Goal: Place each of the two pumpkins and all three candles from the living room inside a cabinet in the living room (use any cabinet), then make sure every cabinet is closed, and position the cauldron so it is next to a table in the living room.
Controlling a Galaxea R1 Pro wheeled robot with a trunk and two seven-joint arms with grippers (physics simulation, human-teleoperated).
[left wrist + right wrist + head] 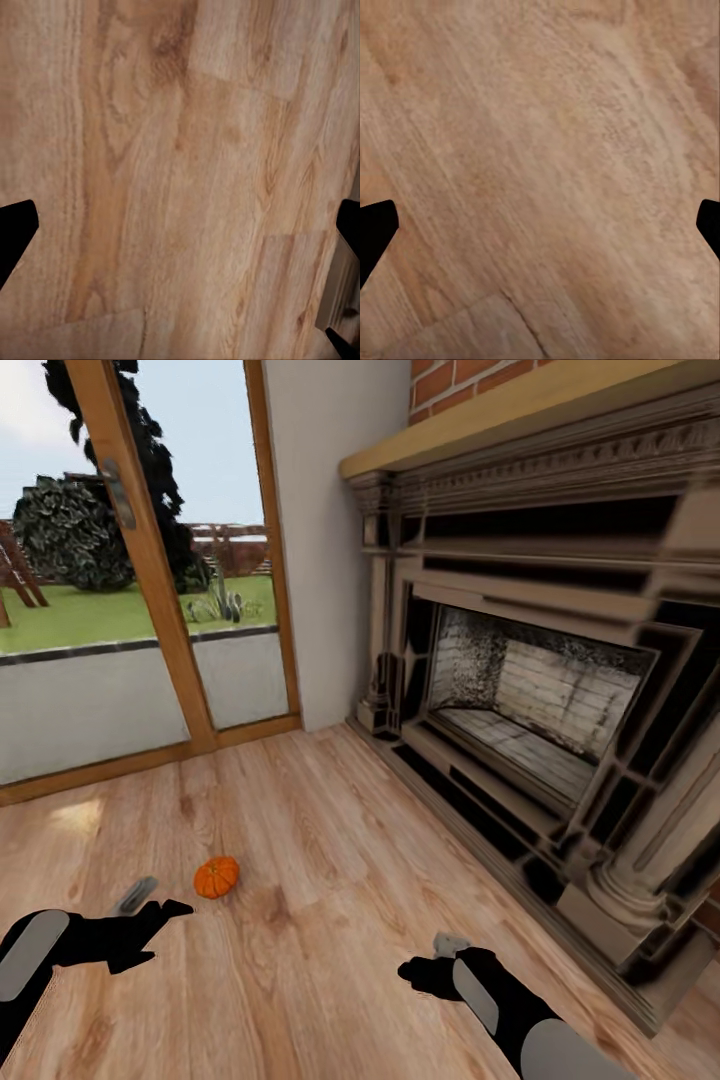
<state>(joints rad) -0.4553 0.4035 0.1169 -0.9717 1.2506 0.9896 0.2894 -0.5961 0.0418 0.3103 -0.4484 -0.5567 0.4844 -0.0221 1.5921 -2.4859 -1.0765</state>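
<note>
An orange pumpkin (216, 877) lies on wood floor just beyond the wide-open, empty left gripper (150, 900); a nudge could roll it away

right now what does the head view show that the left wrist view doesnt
Head view: a pumpkin on the floor just ahead of the left gripper, plus the right gripper, a fireplace and a glass door to a garden. Left wrist view: a close look at the floor planks between its spread fingertips, nothing held. Both share the wood floor and the left gripper.
</note>
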